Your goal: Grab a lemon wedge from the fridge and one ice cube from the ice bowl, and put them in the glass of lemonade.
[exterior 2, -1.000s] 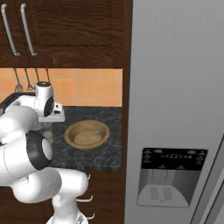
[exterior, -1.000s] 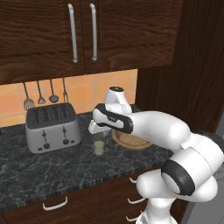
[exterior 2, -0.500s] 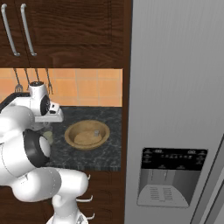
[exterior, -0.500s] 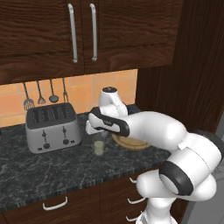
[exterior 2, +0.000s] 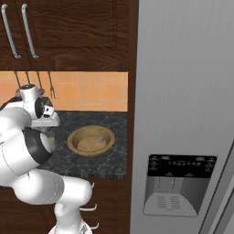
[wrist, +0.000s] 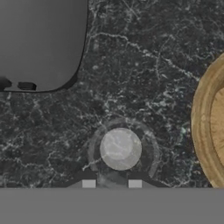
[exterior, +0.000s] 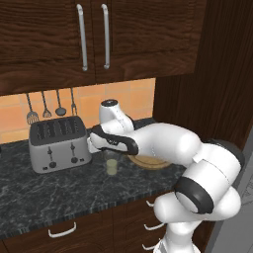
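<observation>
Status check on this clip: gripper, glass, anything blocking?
Gripper above the glass of lemonade, jaws narrow; held item can't be made out. Ice bowl beside the glass. Toaster nearby, not blocking.

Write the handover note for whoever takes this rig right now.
Gripper: above the glass of lemonade, fingertips slightly apart; whether it holds anything cannot be told.
Things: the glass stands on the counter between the toaster and the ice bowl. Fridge doors shut.
Done: arm is at the glass; whether wedge or ice is in it is unclear.
Left: check the glass, then fetch what is missing.
</observation>
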